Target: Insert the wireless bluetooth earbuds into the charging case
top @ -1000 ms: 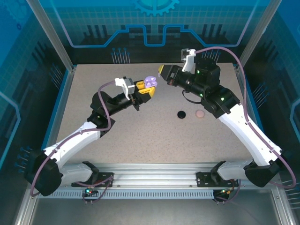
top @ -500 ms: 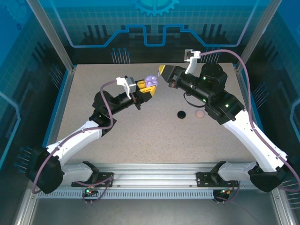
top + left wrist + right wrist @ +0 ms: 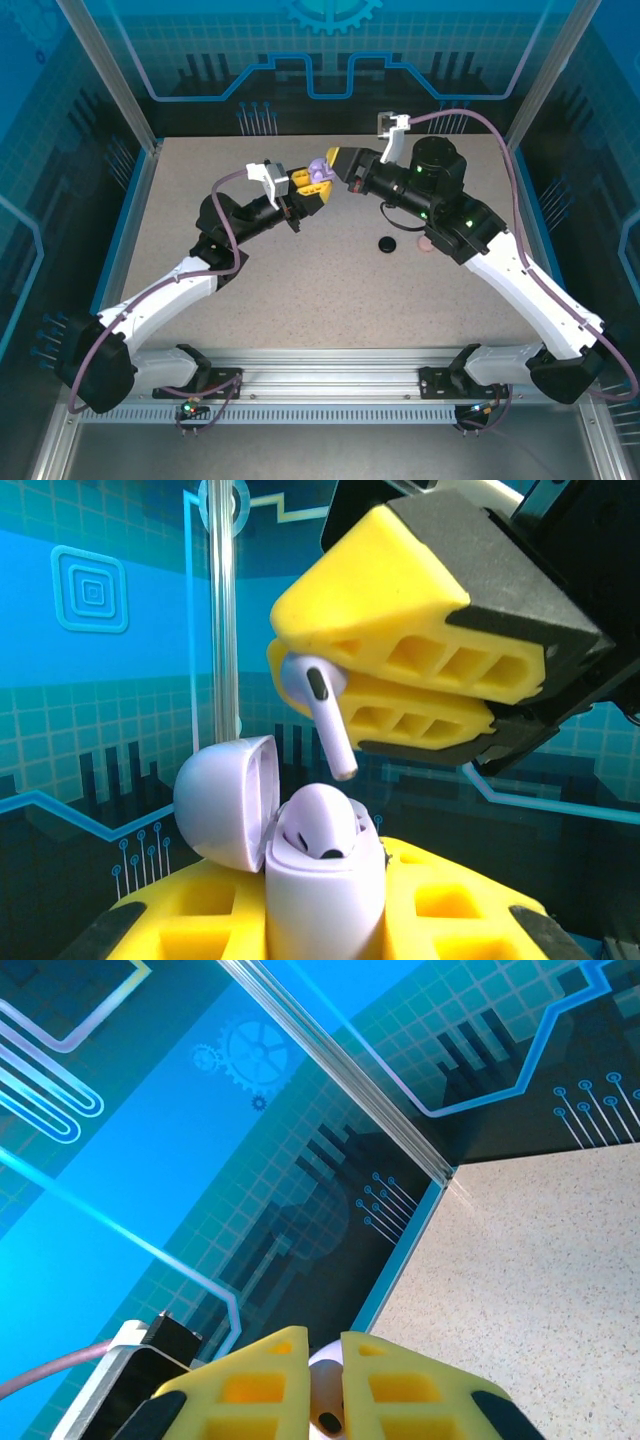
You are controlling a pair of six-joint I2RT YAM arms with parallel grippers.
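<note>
Left wrist: right fingers (image 3: 400,610), about level, hold earbud (image 3: 325,715) above case (image 3: 325,900).

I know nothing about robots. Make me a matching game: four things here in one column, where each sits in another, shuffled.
1. lavender case
2. lavender earbud
3. black case
4. pink case

A. on the table, partly hidden by the right arm
B. pinched in the right gripper, stem pointing down
C. on the table, in plain view
D. clamped in the left gripper, lid open

Pairs: 1-D, 2-B, 3-C, 4-A.
</note>
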